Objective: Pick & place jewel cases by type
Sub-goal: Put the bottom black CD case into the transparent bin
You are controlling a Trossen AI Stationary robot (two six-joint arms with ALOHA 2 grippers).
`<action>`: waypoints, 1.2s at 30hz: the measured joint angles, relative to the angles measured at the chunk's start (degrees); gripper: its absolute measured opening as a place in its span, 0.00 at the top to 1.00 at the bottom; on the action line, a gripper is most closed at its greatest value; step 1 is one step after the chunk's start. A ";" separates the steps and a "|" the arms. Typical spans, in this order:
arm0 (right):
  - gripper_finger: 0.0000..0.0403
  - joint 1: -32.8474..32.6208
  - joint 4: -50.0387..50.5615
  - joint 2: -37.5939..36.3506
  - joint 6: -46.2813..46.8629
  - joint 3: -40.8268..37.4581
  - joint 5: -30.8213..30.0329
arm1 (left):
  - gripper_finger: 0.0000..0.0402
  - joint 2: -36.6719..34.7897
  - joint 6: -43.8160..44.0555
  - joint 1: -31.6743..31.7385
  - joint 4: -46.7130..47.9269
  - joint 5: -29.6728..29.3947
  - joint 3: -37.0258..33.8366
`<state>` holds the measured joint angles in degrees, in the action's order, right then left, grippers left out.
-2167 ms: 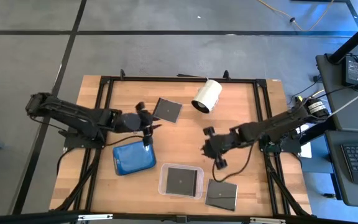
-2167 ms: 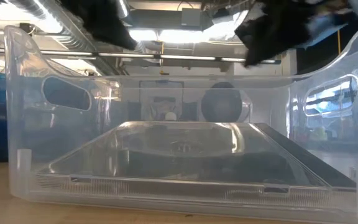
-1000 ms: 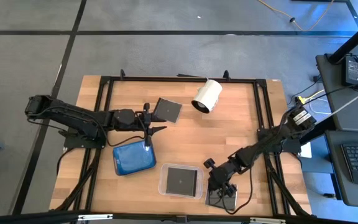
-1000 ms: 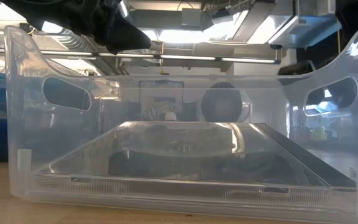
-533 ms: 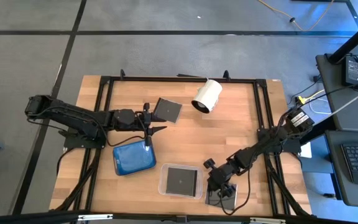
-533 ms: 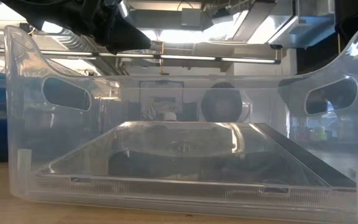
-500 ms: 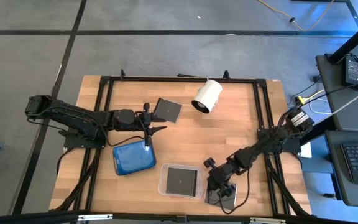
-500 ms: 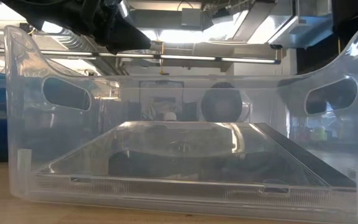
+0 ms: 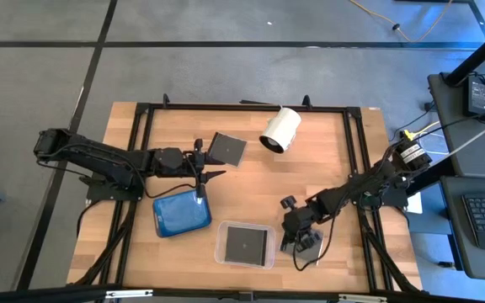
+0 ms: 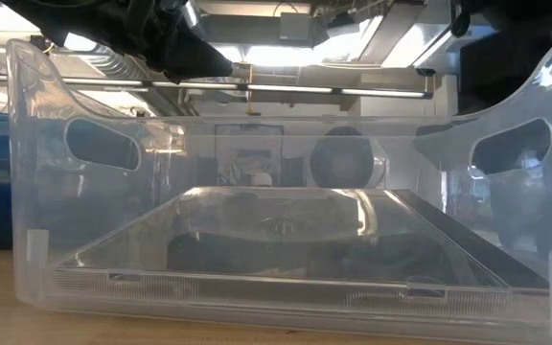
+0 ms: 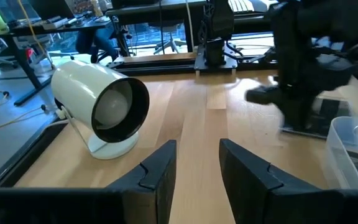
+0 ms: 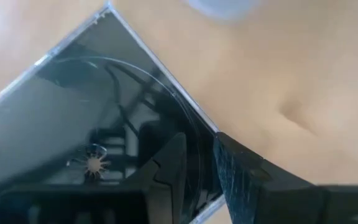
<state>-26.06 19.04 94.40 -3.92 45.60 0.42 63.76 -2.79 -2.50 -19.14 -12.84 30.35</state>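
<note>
Jewel cases, current layout: one dark case [image 9: 226, 148] lies flat on the table [image 9: 327, 168] at the far side, next to the white cylinder [image 9: 280, 129]; a second dark case [image 9: 247, 243] lies inside the clear tray [image 9: 221, 244] at the near edge; a third dark case [image 12: 86, 134] is in the right gripper [image 9: 300, 240], just right of the clear tray.

Right gripper: fingers nearly closed, narrow gap only. Right wrist view shows both fingertips [image 12: 166, 158] clamped over one edge of the case, one above and one below. Case is tilted w/ one corner up; bare wood visible beyond it. High view: case partly hidden under the gripper, a good part of it showing.

Left gripper [image 9: 202, 172]: hovers near table centre-left, between the far dark case and the blue tray [image 9: 180, 213]. Left wrist view: fingers [image 11: 160, 168] parted by a moderate gap, nothing between them; white cylinder stands on its round base ahead to the left, open end toward the camera.

Low view: clear tray wall fills the frame, dark case flat on its floor.
</note>
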 joint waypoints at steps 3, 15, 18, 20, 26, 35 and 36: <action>0.77 1.72 2.89 -0.60 -2.92 0.06 -2.42 | 0.71 0.00 0.00 0.00 0.29 -0.16 0.00; 0.77 13.28 5.31 -0.56 -13.70 0.02 -4.38 | 0.71 0.00 -0.02 0.00 2.74 -2.76 0.00; 0.77 16.69 4.12 -0.56 -17.20 0.02 -6.45 | 0.71 0.00 -0.02 -0.02 2.74 -3.13 0.00; 0.77 19.10 2.27 -0.54 -20.26 -0.01 -6.69 | 0.71 0.00 -0.02 0.00 2.74 -3.17 0.00; 0.77 26.04 -5.37 -0.23 -26.48 -0.24 -6.73 | 0.70 0.00 0.00 0.00 2.72 -3.11 0.00; 0.77 31.58 -13.88 -0.17 -26.84 -0.24 -6.51 | 0.71 0.00 2.42 0.00 2.68 -2.58 0.00; 0.77 31.58 -14.16 -0.47 -25.97 -0.24 -6.29 | 0.71 0.02 3.08 0.02 2.56 -2.62 0.00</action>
<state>5.52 4.88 93.93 -29.89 45.36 -5.87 63.79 0.29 -2.49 -16.58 -15.45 30.35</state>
